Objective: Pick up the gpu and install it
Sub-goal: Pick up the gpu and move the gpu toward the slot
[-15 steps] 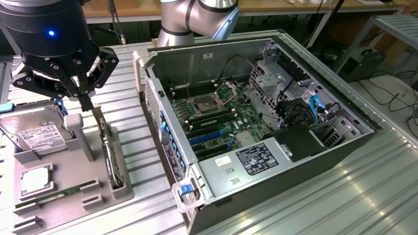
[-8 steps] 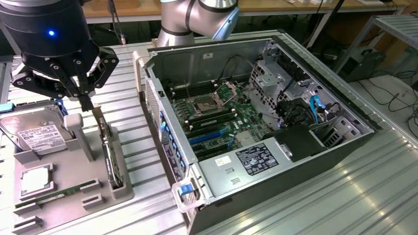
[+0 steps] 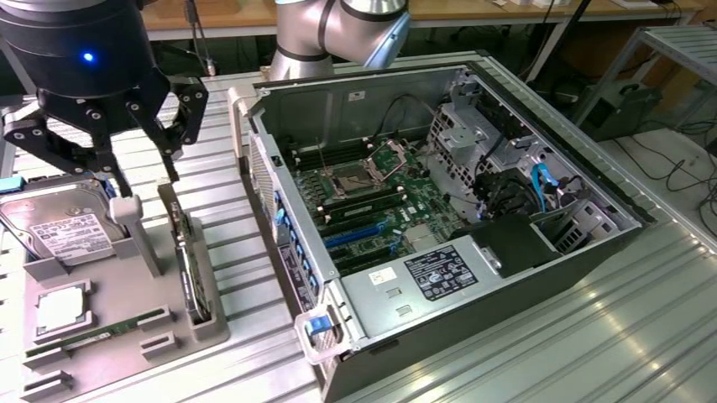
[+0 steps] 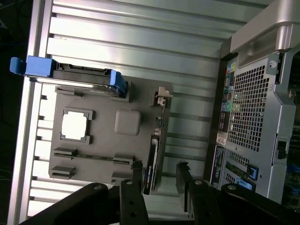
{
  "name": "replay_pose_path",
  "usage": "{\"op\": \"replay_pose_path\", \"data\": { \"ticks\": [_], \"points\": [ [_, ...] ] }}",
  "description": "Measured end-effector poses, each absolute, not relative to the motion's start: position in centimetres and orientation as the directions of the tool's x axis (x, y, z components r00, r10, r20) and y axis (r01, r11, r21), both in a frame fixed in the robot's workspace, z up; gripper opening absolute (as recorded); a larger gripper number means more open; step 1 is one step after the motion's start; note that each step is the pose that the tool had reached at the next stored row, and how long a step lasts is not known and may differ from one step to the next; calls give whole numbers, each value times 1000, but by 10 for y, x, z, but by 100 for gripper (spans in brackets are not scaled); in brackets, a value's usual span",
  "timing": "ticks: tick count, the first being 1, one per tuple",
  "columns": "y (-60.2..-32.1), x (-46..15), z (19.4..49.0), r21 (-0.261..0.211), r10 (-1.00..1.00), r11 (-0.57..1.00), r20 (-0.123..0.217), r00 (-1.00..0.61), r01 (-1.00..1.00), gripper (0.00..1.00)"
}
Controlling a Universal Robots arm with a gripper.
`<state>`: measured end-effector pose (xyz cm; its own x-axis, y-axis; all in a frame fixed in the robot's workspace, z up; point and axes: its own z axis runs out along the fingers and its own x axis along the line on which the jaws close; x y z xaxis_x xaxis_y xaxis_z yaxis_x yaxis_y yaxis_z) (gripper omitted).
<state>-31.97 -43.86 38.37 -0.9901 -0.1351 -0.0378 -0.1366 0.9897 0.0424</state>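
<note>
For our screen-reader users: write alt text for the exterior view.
A robot gripper, fingers open, hangs above a gpu standing on edge in a grey tray that also holds a hard drive. An open computer case lies to the exterior view's right.

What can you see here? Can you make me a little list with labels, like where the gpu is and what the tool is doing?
robot: tool open, gripping nothing, above the gray tray
card: gpu standing on its edge in a tray slot, just under the tool
also in tray: hard drive, square chip, RAM stick
computer: computer case open, at the exterior view's right of the tray, motherboard showing
job: gpu not in the case yet
</note>
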Motion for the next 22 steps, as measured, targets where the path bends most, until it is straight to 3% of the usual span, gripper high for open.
{"op": "replay_pose_path", "data": {
  "ticks": [2,22],
  "points": [
    [-439,-320,380,42,-100,994,-38,-994,-101,54],
    [-440,-320,350,42,-58,997,-38,-998,-60,54]
  ]
}}
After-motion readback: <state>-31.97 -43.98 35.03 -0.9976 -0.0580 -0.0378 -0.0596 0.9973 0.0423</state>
